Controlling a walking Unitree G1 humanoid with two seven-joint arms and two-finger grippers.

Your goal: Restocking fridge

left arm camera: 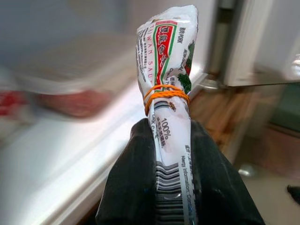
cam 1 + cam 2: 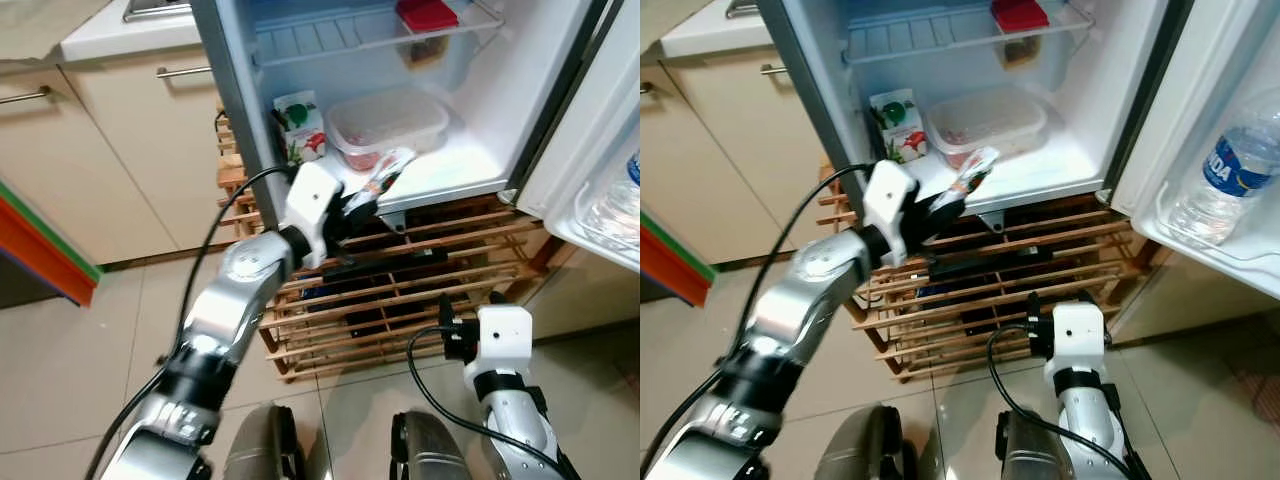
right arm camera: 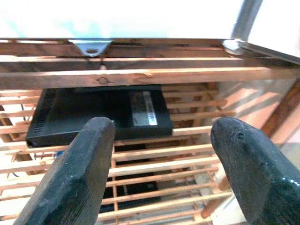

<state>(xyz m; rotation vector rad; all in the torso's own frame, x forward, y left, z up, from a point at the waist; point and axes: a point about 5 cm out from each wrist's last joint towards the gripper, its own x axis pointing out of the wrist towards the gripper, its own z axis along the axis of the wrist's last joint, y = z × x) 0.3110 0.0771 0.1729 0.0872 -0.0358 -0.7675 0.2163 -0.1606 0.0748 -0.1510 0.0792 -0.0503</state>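
My left gripper (image 2: 366, 203) is shut on a long white packet (image 1: 165, 89) printed in red and green, cinched with an orange rubber band. The packet (image 2: 388, 176) is held at the front edge of the open fridge's bottom shelf (image 2: 455, 165), tilted up toward the inside. On that shelf sit a clear lidded container (image 2: 387, 123) with reddish food and a small green and white carton (image 2: 298, 125). A red-lidded jar (image 2: 425, 28) stands on the wire shelf above. My right gripper (image 3: 161, 154) is open and empty, low in front of the wooden crate under the fridge.
The fridge door (image 2: 1230, 170) stands open on the right with a water bottle (image 2: 1225, 178) in its rack. A slatted wooden crate (image 2: 400, 290) holds a black box (image 3: 101, 112). Beige cabinets (image 2: 110, 150) stand at the left, above a tiled floor.
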